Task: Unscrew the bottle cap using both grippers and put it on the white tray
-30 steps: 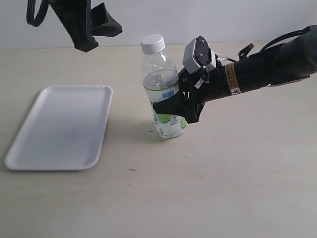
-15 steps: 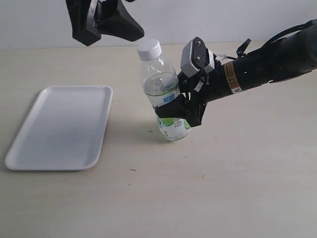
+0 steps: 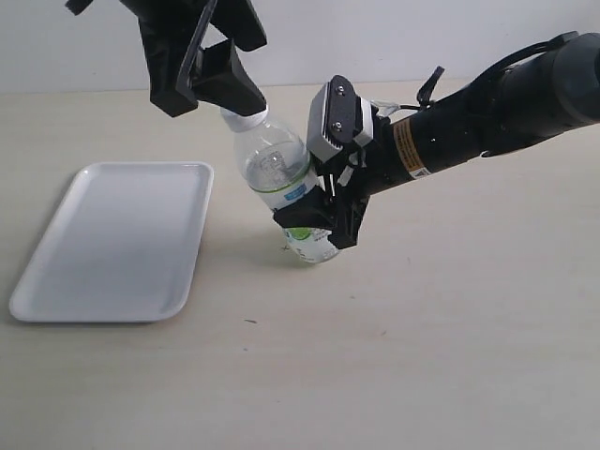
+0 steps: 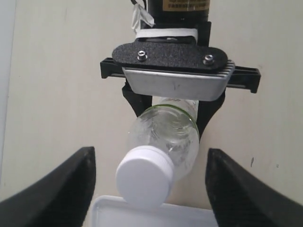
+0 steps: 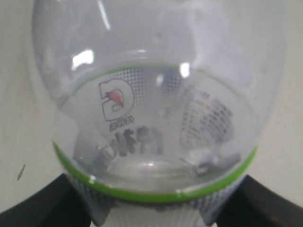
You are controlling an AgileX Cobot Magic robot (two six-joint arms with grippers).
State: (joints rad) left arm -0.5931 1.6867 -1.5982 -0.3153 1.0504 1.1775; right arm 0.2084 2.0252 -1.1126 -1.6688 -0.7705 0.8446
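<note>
The tilted bottle (image 3: 279,173) is being pinched round its lower half by the right gripper (image 3: 319,217); the jaws of the left gripper (image 3: 202,89) are being held spread near the bottle cap (image 4: 144,176).

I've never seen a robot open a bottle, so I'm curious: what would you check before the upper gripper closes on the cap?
1. Right gripper shut on the bottle around its label: ok.
2. Bottle standing upright: not ok, it leans toward the white tray.
3. Bottle cap on the neck: ok.
4. Left gripper open, with the cap inside its gap in the left wrist view: ok.
5. Left gripper low enough to catch the cap's side: cannot tell.
6. White tray bare, with room for the cap: ok.
</note>
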